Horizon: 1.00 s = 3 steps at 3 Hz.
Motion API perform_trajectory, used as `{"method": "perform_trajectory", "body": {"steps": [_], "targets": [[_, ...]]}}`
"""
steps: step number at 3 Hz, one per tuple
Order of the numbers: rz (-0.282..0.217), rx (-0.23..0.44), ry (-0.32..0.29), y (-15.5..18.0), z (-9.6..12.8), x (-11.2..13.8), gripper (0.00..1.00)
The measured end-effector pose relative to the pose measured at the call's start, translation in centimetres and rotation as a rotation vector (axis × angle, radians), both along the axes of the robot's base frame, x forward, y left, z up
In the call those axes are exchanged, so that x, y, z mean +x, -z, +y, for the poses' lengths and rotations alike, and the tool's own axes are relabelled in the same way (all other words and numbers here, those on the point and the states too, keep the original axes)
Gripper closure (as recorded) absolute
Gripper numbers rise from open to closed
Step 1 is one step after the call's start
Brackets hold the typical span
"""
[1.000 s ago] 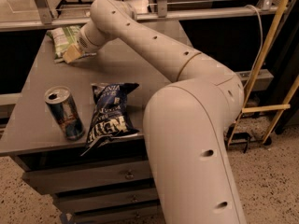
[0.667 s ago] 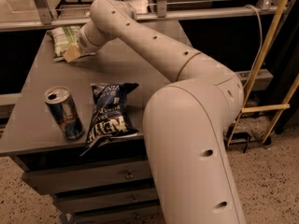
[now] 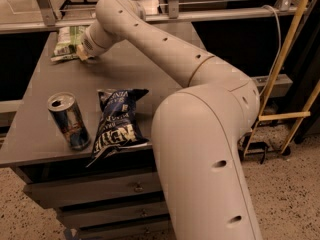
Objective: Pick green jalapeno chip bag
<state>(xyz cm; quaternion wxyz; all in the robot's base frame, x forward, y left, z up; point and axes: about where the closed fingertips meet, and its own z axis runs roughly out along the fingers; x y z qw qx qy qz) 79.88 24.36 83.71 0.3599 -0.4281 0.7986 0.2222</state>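
The green jalapeno chip bag (image 3: 66, 42) lies at the far left corner of the grey table (image 3: 45, 129); it is crinkly green with a pale panel. My arm reaches across the table from the right. The gripper (image 3: 81, 53) is at the bag's right edge, low over the table, and mostly hidden behind the wrist. I cannot tell whether it touches the bag.
A dark blue chip bag (image 3: 118, 122) lies near the table's front edge, and an open drink can (image 3: 69, 120) stands upright to its left. Drawers (image 3: 100, 194) sit under the tabletop. A metal rail (image 3: 200, 11) runs behind the table, and yellow poles (image 3: 287, 49) stand at the right.
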Motion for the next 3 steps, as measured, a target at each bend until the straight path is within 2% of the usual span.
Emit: {"method": "perform_trajectory", "body": {"steps": [3], "targets": [[0.000, 0.000, 0.000, 0.00, 0.01, -0.01, 1.00]]}}
